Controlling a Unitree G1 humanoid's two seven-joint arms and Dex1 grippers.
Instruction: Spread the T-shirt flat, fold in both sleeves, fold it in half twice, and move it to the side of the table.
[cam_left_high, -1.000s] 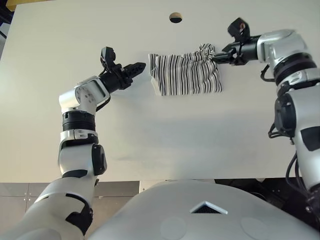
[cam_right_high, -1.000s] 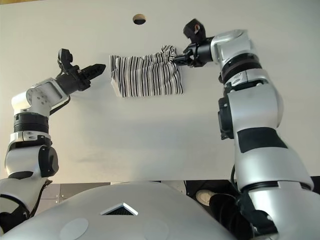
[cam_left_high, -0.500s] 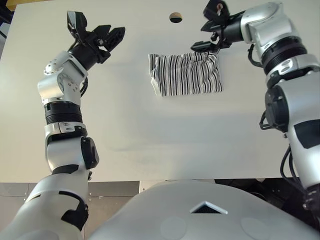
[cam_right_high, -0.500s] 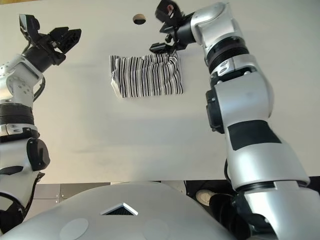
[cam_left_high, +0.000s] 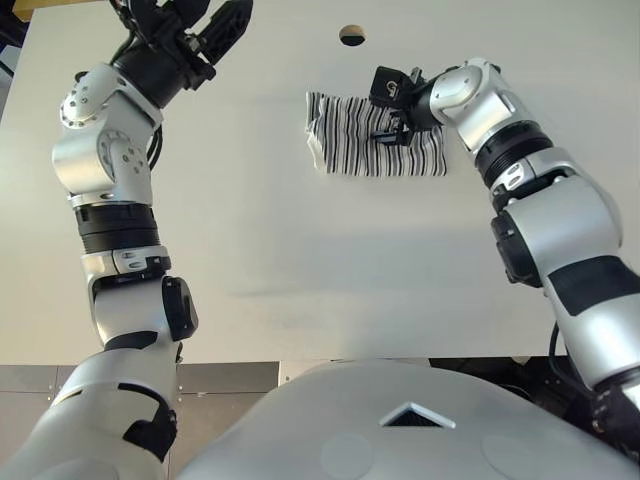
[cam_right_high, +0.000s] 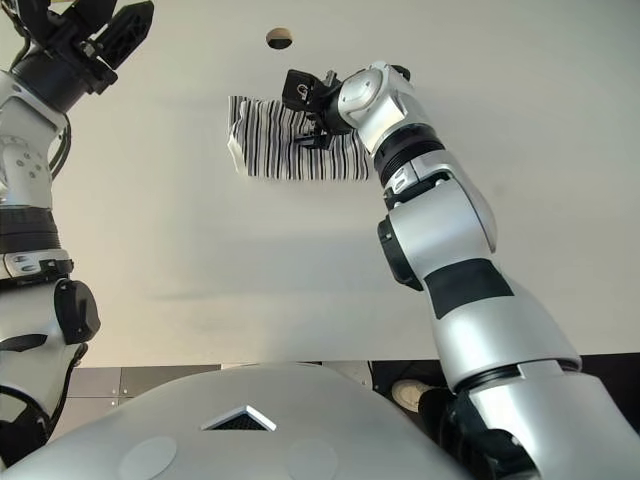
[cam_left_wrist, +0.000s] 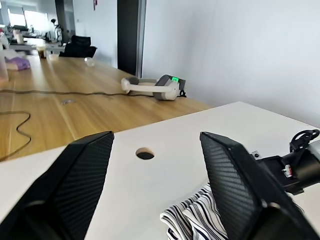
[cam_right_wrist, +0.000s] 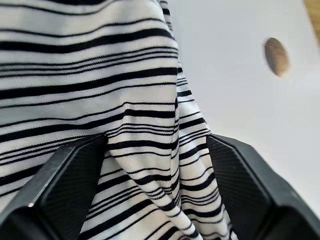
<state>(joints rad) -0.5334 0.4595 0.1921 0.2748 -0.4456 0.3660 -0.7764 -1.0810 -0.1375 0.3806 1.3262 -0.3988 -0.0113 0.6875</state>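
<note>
The T-shirt (cam_left_high: 350, 150), black-and-white striped, lies folded into a small rectangle on the far middle of the white table (cam_left_high: 300, 260). My right gripper (cam_left_high: 392, 122) hovers low over the shirt's far right part. In the right wrist view its open fingers (cam_right_wrist: 75, 190) stand on either side of the striped cloth (cam_right_wrist: 100, 75) without pinching it. My left gripper (cam_left_high: 215, 22) is raised high at the far left, well away from the shirt, with its jaws spread wide and empty. The left wrist view looks between its fingers (cam_left_wrist: 80, 185) across the table to the room behind, with a bit of the shirt (cam_left_wrist: 192, 217) at the bottom.
A round cable hole (cam_left_high: 351, 35) sits in the table just beyond the shirt. The near half of the table and the area left of the shirt are bare. A wooden table with a headset (cam_left_wrist: 155, 87) stands in the room behind.
The right gripper let go of the shirt's bunched far right corner and swung inward over the cloth, which now lies flatter. The left arm lifted up and away to the far left, its fingers opening.
</note>
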